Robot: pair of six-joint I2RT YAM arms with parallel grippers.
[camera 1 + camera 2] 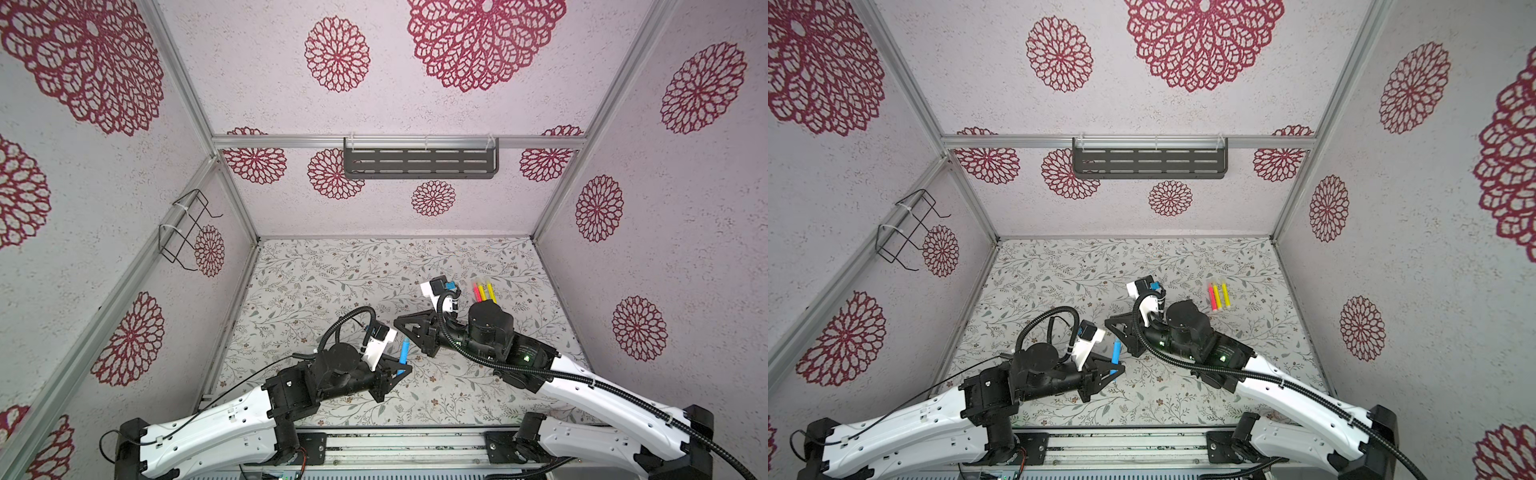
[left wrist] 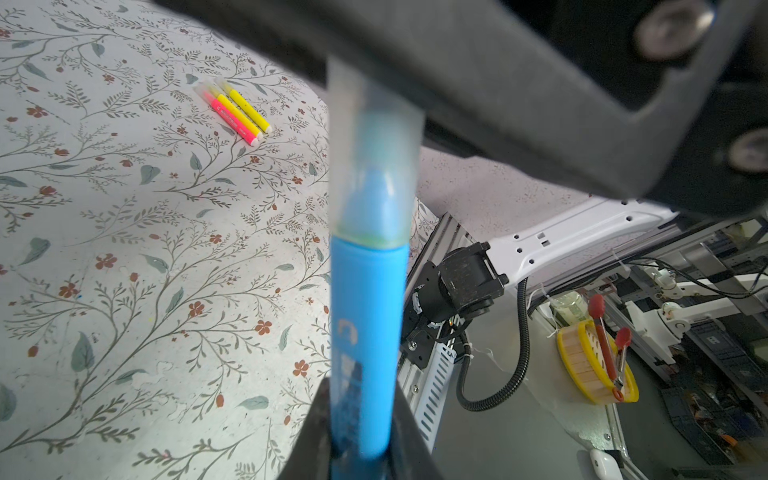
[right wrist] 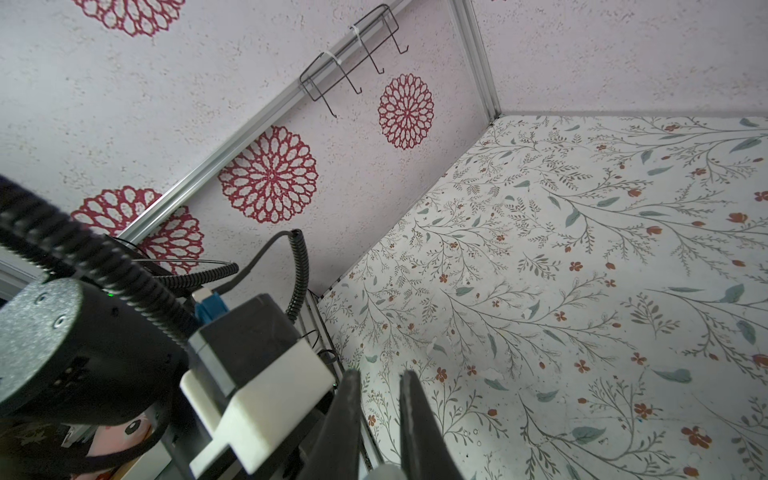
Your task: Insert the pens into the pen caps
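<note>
My left gripper [image 1: 401, 370] [image 1: 1116, 369] [image 2: 361, 436] is shut on the lower barrel of the blue pen [image 1: 404, 355] [image 1: 1115, 351] [image 2: 368, 332], which stands up out of its jaws. A clear pen cap [image 2: 374, 166] covers the blue pen's tip, and its far end vanishes behind my right gripper's finger. My right gripper [image 1: 399, 325] [image 1: 1108, 322] [image 3: 376, 374] reaches in from the right, shut, with the pale cap [image 3: 386, 471] deep between its jaws. A pink-red pen [image 1: 478, 292] [image 1: 1212, 300] [image 2: 232, 118] and two yellow pens [image 1: 1221, 296] [image 2: 245, 110] lie side by side at the back right, with pale clear ends.
The floral mat [image 1: 332, 282] covers the floor between the patterned walls. A black slotted shelf [image 1: 419, 162] hangs on the back wall and a wire rack [image 1: 187, 228] on the left wall. Outside the cell, a yellow bowl with red tongs [image 2: 594, 361] sits by the frame.
</note>
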